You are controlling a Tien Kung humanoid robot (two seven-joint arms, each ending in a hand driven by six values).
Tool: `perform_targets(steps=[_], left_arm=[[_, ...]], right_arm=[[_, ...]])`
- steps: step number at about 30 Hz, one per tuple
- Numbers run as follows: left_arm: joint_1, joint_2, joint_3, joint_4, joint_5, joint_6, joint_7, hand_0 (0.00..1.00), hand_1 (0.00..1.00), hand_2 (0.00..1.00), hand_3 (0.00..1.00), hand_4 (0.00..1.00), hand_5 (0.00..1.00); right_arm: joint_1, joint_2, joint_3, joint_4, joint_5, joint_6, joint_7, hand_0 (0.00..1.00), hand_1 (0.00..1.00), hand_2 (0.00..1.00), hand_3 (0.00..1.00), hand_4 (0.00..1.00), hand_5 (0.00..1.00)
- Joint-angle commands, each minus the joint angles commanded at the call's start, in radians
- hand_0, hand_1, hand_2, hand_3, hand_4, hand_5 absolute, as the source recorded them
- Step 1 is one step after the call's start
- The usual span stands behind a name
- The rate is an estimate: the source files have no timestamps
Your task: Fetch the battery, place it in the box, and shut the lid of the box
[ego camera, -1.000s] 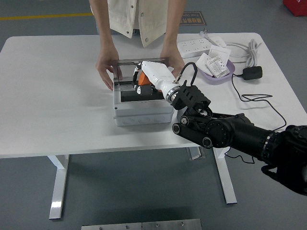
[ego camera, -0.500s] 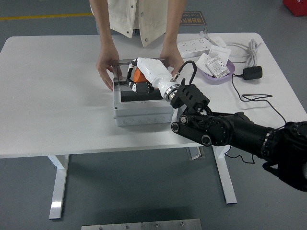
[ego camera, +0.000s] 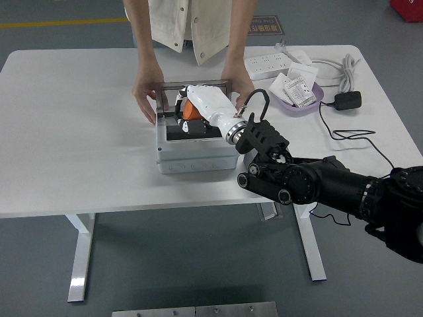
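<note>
Battery: orange cylinder, held over the open top of the box, low between its walls, just under the white hand.
Handling (judgement): looks rigid and compact, probably dense for its bulk; smooth casing may slip. Best taken around its curved side, with the grip kept square so it drops in without catching the rim.
Right hand: white shell, fingers curled around the battery; the fingertips themselves show to the left of and below the battery.
Right arm: black, comes in from the lower right, wrist bent toward the box.
Left hand: not seen.
Box: pale grey, stands on the table mid-way back; dark interior shows beside the battery.
Lid: clear panel with a dark frame, tipped back at the far edge.
Person's hands: one at each far corner of the box, steadying the lid and frame.
Table: white.
Off to the right: purple tray of packets, power strip, black adapter, well apart from the box.
Step (judgement): battery going in; lid not yet closed.
</note>
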Motion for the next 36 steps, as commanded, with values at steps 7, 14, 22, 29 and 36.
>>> perform_targets(steps=[7,14,22,29,36], left_arm=[[0.004,-0.001,-0.068,0.000,0.066,-0.012,0.050,0.624,0.781,0.740,0.729,0.661,0.199],[0.003,-0.001,-0.077,0.000,0.078,-0.012,0.056,0.627,0.781,0.742,0.733,0.662,0.199],[-0.002,-0.004,-0.060,0.000,0.068,-0.010,0.047,0.628,0.781,0.743,0.739,0.663,0.197],[-0.003,-0.004,-0.060,0.000,0.070,-0.007,0.040,0.628,0.781,0.744,0.737,0.662,0.200],[0.001,-0.006,-0.067,0.000,0.075,-0.004,0.039,0.628,0.782,0.742,0.736,0.663,0.202]], right_arm=[[0.000,0.000,-0.012,-0.009,0.016,0.023,-0.004,0.401,0.303,0.369,0.379,0.113,0.002],[-0.001,0.000,-0.018,-0.014,0.033,0.039,-0.004,0.645,0.524,0.547,0.588,0.274,0.090],[-0.001,0.000,-0.017,-0.017,0.043,0.082,-0.008,0.687,0.569,0.579,0.627,0.284,0.120],[-0.003,0.000,-0.015,-0.013,0.052,0.094,-0.008,0.789,0.700,0.699,0.699,0.588,0.311],[-0.006,0.000,0.018,0.026,0.026,0.101,-0.036,0.871,0.770,0.774,0.802,0.798,0.463]])
